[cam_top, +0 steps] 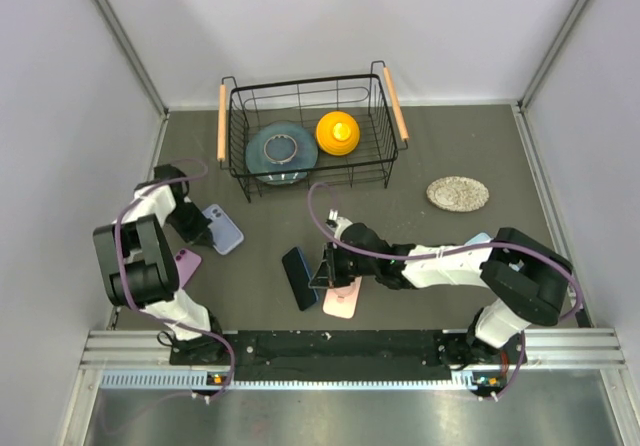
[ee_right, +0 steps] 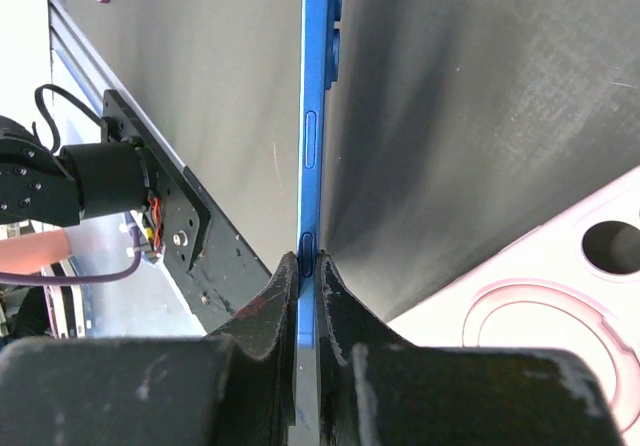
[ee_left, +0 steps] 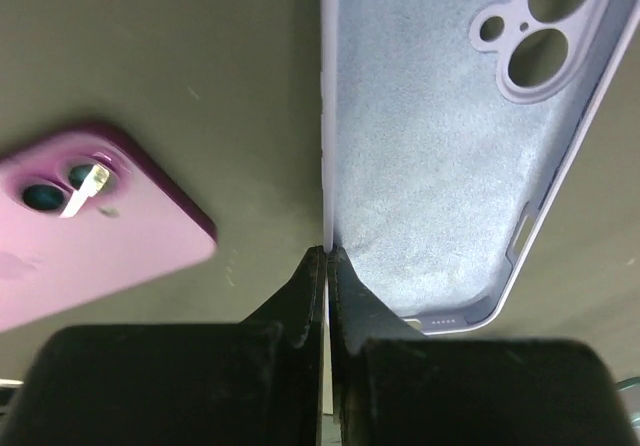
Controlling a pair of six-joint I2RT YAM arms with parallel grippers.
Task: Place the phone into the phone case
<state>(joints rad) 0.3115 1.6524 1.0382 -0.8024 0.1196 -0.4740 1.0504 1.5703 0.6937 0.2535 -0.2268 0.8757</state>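
My right gripper (cam_top: pixel 326 266) is shut on a blue phone (cam_top: pixel 298 278) and holds it on its long edge, tilted, at the table's front middle. In the right wrist view the phone (ee_right: pixel 312 116) runs edge-on between the fingers. A pale pink phone case (cam_top: pixel 343 298) lies flat just right of it and shows in the right wrist view (ee_right: pixel 540 306). My left gripper (cam_top: pixel 197 226) is shut on the side wall of a lavender phone case (cam_top: pixel 224 229) lying inside up (ee_left: pixel 440 146). A pink phone (ee_left: pixel 90 226) with a magenta frame lies to its left.
A black wire basket (cam_top: pixel 380 101) at the back holds a blue-grey plate (cam_top: pixel 258 161) and a yellow object (cam_top: pixel 338 132). A speckled oval dish (cam_top: pixel 458 193) lies at the right. The pink phone (cam_top: pixel 186 263) lies beside the left arm.
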